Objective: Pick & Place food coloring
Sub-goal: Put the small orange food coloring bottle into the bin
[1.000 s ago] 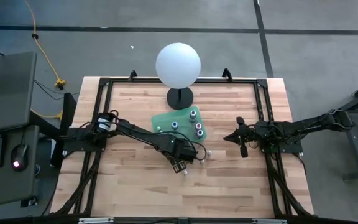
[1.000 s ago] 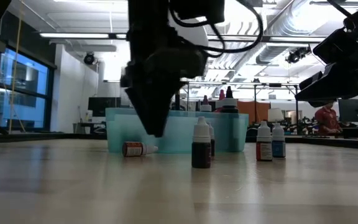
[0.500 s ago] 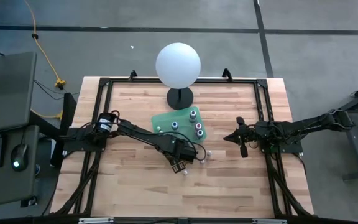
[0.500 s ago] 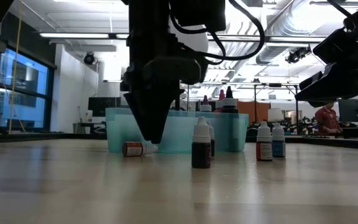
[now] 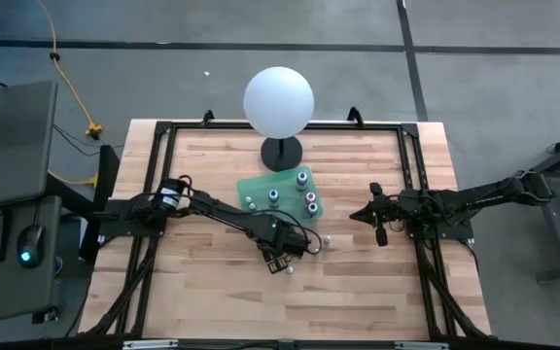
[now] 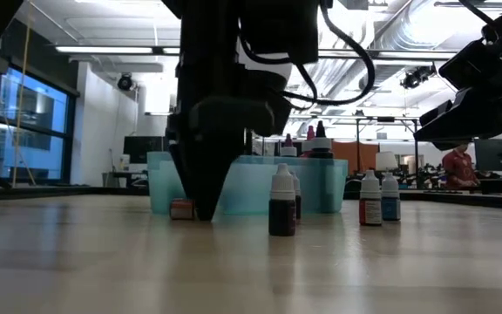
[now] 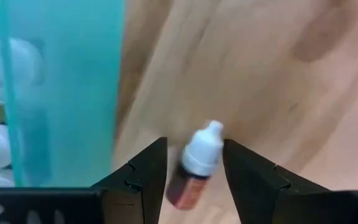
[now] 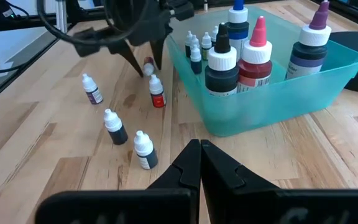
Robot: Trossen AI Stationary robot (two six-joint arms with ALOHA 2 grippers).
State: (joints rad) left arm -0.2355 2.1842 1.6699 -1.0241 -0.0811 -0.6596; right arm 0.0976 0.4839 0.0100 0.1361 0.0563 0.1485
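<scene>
Straddling fallen bottle point(image 7: 194, 163) on wood table point(image 5: 212, 282): open left hand point(image 7: 194, 168); right hand point(image 8: 200, 163) closed.

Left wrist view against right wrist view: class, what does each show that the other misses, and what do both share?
Both wrist views show the left gripper open, its fingers either side of a lying bottle. Only the right wrist view shows the tall bottles inside the teal bin, four small bottles standing on the table, and the right gripper shut. Both show the bin, the lying bottle and the wooden table.
</scene>
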